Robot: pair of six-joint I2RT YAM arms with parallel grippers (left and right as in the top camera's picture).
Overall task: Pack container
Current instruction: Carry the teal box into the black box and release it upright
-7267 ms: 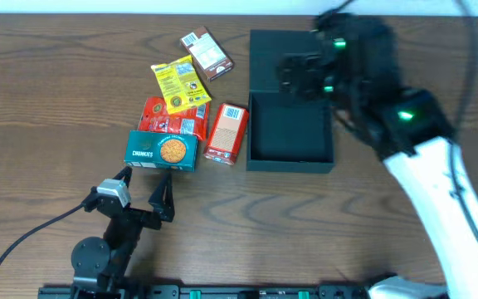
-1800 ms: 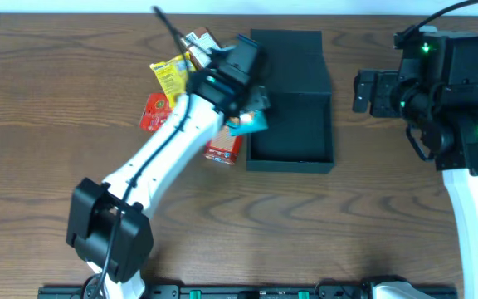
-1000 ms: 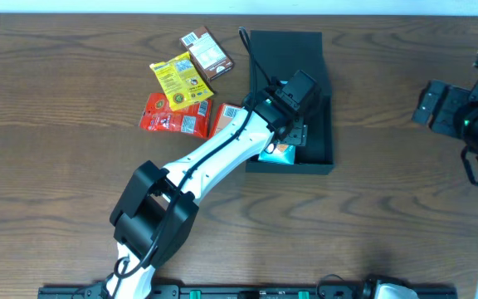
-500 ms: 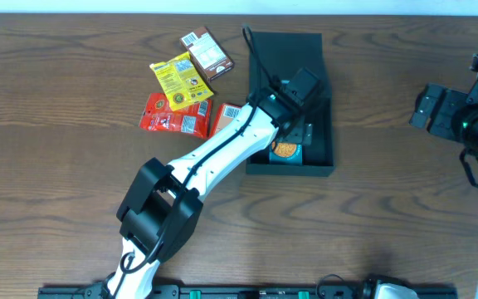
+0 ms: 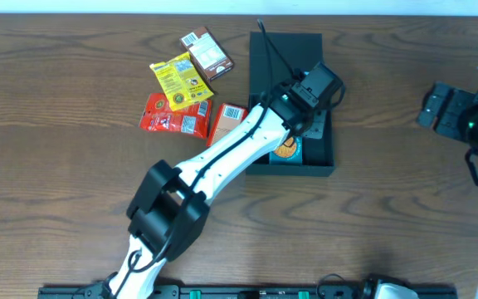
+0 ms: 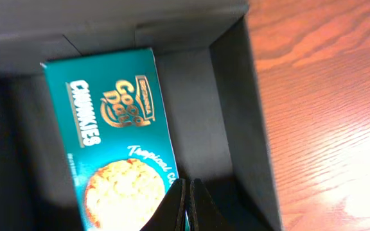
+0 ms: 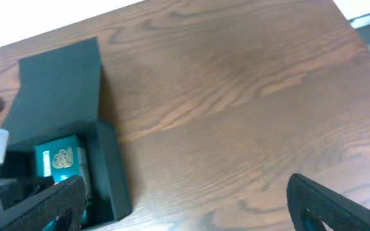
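The black container (image 5: 318,158) lies open at the table's back middle, its flap lid (image 5: 285,50) folded away. A teal cookie box (image 5: 287,151) lies flat inside it, seen close in the left wrist view (image 6: 111,135) against the far wall. My left gripper (image 5: 309,123) hovers over the container's right half, shut and empty (image 6: 186,205), just off the cookie box's edge. My right gripper (image 5: 440,106) hangs wide open over bare table to the right (image 7: 191,205), with the container (image 7: 60,70) at its left.
Left of the container lie loose snacks: a brown pack (image 5: 207,51), a yellow pack (image 5: 178,80), a red pack (image 5: 171,116) and an orange carton (image 5: 225,124) partly under my left arm. Bare wood stretches between the container and the right gripper.
The left gripper set the teal cookie box down in the container, let go, moved toward the back right and shut. The right arm has moved away to the right.
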